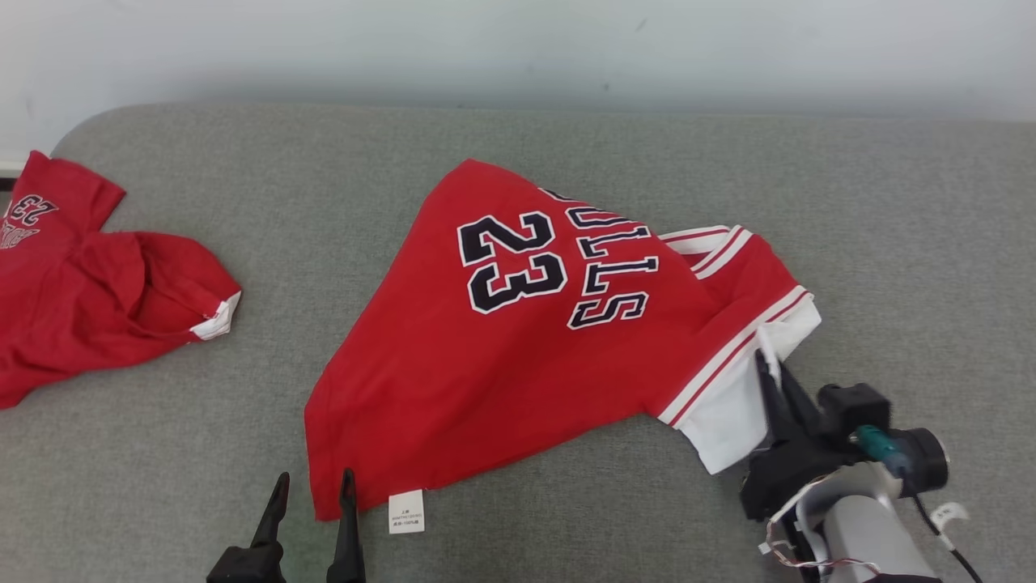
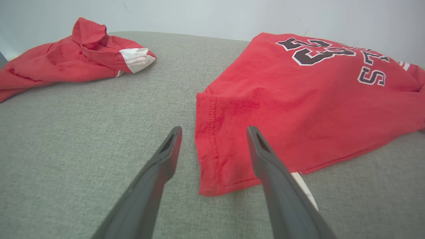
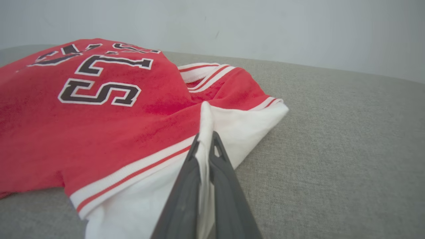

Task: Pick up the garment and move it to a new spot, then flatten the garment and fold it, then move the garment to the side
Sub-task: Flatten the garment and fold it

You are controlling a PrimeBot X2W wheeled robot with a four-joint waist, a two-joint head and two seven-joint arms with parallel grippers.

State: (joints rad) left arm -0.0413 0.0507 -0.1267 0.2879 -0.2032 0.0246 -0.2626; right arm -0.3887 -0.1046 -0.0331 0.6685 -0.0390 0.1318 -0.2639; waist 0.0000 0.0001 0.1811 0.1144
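Observation:
A red garment (image 1: 518, 340) with "23" and black lettering lies partly folded in the middle of the grey cushion (image 1: 566, 146); its white sleeve (image 1: 728, 405) points toward the lower right. My right gripper (image 1: 767, 360) is shut on a pinched ridge of that white sleeve (image 3: 232, 126), the fabric squeezed between its fingers (image 3: 186, 186). My left gripper (image 1: 312, 486) stands open at the garment's lower left corner (image 2: 212, 156), one finger (image 2: 265, 156) over the red hem, the other on the bare cushion. A white label (image 1: 405, 511) sticks out of the hem.
A second red garment (image 1: 89, 300) lies crumpled at the cushion's far left, also seen as a red heap (image 2: 73, 59) in the left wrist view. A pale wall (image 1: 518, 48) runs behind the cushion. Bare grey cushion stretches to the right.

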